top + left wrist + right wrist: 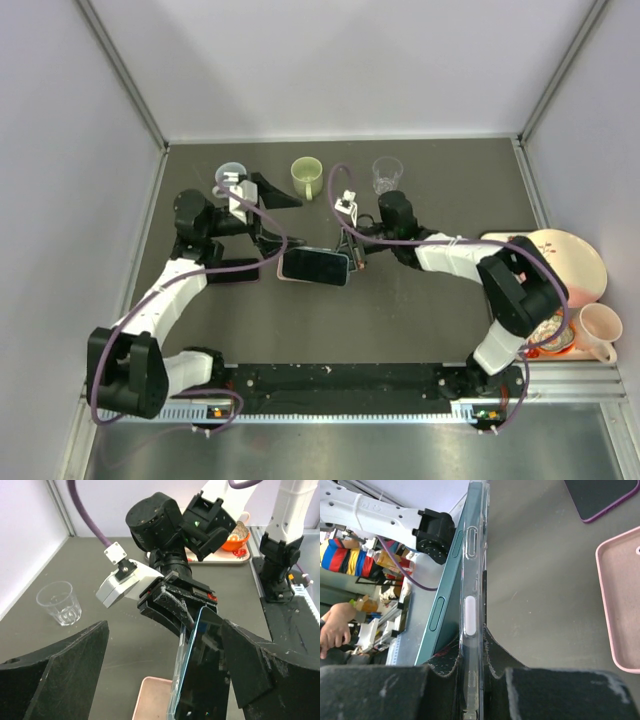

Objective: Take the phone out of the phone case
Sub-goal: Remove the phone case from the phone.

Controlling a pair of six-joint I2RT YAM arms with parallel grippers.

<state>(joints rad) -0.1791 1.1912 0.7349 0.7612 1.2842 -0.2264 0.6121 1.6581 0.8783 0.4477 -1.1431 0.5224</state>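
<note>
While our right gripper [475,672] is clamped on one end of the phone [445,605] and its clear case [471,570], holding them roughly flat over the table [420,320], our left gripper [160,675] gapes wide, straddling the free end untouched. We judge the phone rigid, slick and breakable, and the case springy: best to pinch the case's rim at a corner. A pink case [620,605] lies nearby.

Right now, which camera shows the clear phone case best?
The right wrist view: the clear case runs edge-on through the picture, button covers plain, held in the right pincer. The left wrist view shows only its thin edge; the top view shows a small dark phone, case indistinct.
</note>
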